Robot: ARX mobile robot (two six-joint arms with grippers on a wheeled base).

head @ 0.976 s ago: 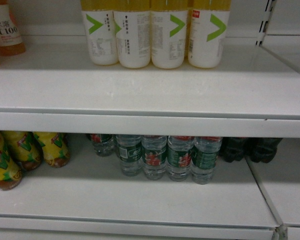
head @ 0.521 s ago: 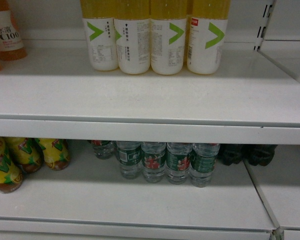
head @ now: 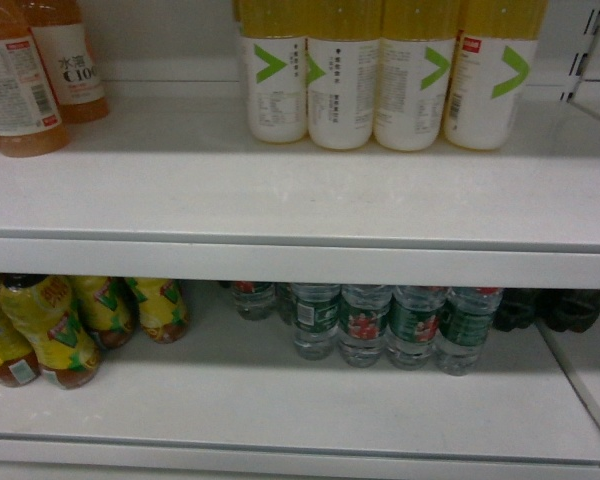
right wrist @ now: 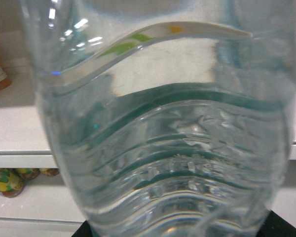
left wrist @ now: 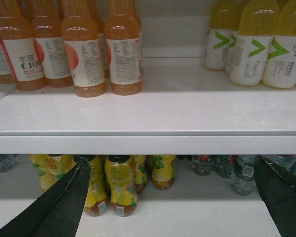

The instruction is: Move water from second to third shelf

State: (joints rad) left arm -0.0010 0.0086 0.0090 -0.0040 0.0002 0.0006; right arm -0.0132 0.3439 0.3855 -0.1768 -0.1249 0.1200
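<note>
White store shelving fills every view; in the head view the upper shelf (head: 300,205) carries a row of yellow juice bottles with white labels and green chevrons (head: 380,75), with orange drink bottles (head: 20,80) at its left end; the lower shelf (head: 280,400) holds yellow-labelled tea bottles (head: 55,325) on the left, a row of water bottles with dark green labels (head: 390,325) in the middle, and dark cola bottles (head: 555,308) at the far right, mostly hidden under the shelf edge.

The right wrist view is almost wholly filled by a clear ribbed water bottle (right wrist: 172,148), pressed close to the lens with the shelves showing behind it; the right gripper's dark parts peek out at the bottom corners, and it appears clenched on this bottle, though the fingers themselves are hidden.

The left gripper (left wrist: 172,207) is spread wide, its dark fingers (left wrist: 59,202) at either lower corner, grasping nothing, facing the tea bottles.
</note>
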